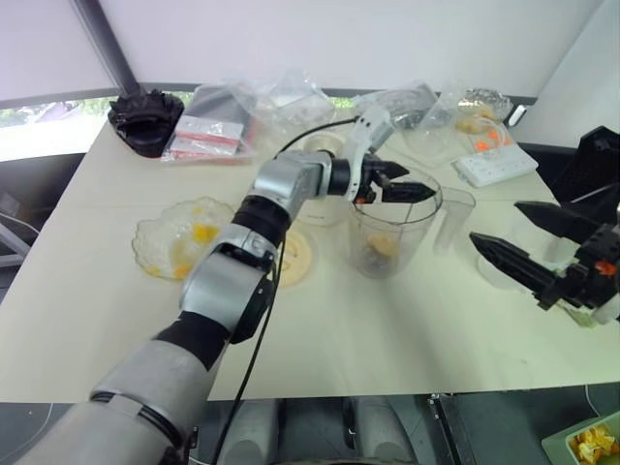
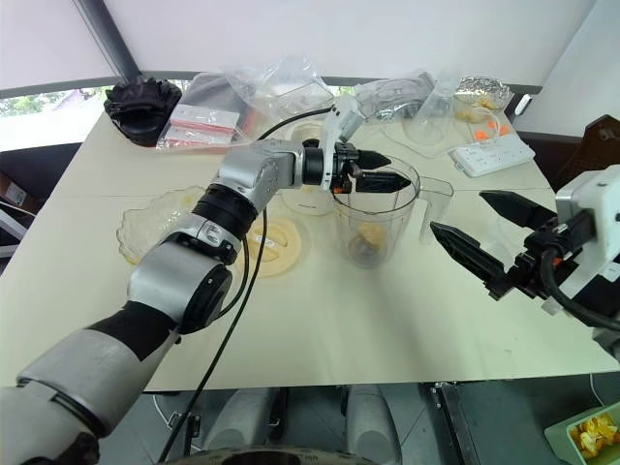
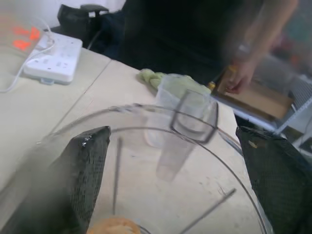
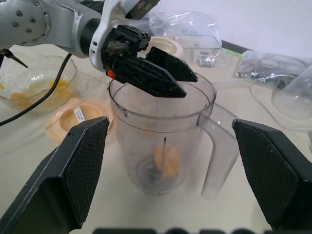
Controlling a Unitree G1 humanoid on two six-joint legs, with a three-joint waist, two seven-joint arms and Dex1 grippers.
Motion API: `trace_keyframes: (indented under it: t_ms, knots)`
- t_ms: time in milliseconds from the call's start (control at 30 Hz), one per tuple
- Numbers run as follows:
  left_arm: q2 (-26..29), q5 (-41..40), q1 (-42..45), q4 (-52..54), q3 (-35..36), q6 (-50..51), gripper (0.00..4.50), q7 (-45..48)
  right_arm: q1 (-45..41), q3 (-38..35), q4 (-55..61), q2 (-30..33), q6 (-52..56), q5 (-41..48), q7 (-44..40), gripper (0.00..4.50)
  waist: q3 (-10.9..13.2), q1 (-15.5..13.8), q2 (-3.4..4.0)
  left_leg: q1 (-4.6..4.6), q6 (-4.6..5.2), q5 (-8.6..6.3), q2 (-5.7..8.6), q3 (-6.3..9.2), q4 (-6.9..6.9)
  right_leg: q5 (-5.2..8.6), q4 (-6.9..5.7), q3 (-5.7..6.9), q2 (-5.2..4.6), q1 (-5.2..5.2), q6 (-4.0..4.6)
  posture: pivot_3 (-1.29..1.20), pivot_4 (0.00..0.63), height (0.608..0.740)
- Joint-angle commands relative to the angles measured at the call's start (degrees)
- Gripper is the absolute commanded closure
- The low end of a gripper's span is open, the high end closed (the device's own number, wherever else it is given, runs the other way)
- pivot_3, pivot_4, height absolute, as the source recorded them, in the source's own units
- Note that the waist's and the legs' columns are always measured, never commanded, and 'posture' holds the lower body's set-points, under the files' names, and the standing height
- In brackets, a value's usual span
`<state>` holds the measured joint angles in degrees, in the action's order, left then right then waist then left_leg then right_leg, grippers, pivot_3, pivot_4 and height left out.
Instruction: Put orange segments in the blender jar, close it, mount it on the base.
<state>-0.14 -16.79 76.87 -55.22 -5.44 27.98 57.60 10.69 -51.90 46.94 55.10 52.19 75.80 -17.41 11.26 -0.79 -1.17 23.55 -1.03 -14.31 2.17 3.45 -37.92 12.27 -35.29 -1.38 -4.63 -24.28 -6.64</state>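
At about nine o'clock on the table sits a shallow glass bowl [image 1: 172, 242] with a few orange segments [image 1: 201, 232] left in it. Just right of it lies the round cream lid [image 1: 294, 258]. At the centre stands the blender jar [image 1: 392, 232], upright, lidless, handle toward three o'clock, with one orange piece [image 4: 165, 161] down by the blade. The left gripper [image 1: 405, 192] hangs over the jar's mouth, its jaws spread and holding nothing. The cream base [image 2: 312, 199] stands behind the jar at eleven o'clock. Over at three o'clock the right gripper [image 1: 521, 239] hovers clear of the jar, jaws wide apart, empty.
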Motion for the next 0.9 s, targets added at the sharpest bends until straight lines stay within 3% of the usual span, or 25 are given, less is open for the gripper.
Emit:
trace_keyframes:
  t_ms: [33,267,467,700,900]
  knots:
    - [-0.3,-0.3,3.1,1.0,2.3,-1.0,0.08,-0.1,0.1,0.2,0.0,0.8,-1.7,0.6,0.0,0.25,0.0,0.0,0.00,0.00,0.00,0.00,0.00,0.00,0.00,0.01,0.00,0.00,0.00,0.00,-0.01,0.00,0.150,0.740]
    - [-0.6,-2.2,4.7,3.4,5.5,3.2,0.08,-2.2,0.0,1.7,-0.1,0.7,-2.5,0.2,-0.2,0.25,0.0,0.0,0.00,0.00,0.01,-0.01,0.00,0.00,0.00,0.00,0.00,0.00,0.00,0.00,-0.02,0.00,0.150,0.740]
    - [2.5,-4.9,2.2,14.6,7.1,11.8,0.08,-2.6,-1.7,5.1,-0.8,1.2,-3.5,0.2,0.1,0.25,0.0,0.2,0.00,0.01,0.01,-0.01,-0.01,0.00,0.00,0.00,0.00,-0.01,0.00,0.00,-0.04,0.00,0.150,0.740]
    - [17.4,-7.7,-11.6,40.2,9.5,25.4,0.08,-6.3,-5.0,9.6,-4.3,1.8,-5.1,-5.2,-0.3,0.25,0.0,1.3,0.09,-0.14,0.02,-0.01,-0.11,0.05,0.02,-0.02,-0.23,-0.06,0.09,-0.01,-0.03,0.00,0.150,0.740]
    - [25.5,-10.2,-23.0,58.6,10.5,30.0,0.08,-9.4,-3.5,5.8,-7.1,3.4,-3.5,-7.0,-3.9,0.25,0.0,0.3,0.07,-0.07,0.03,-0.02,-0.04,0.09,-0.03,-0.01,-0.13,-0.12,-0.04,-0.02,-0.05,0.00,0.150,0.740]
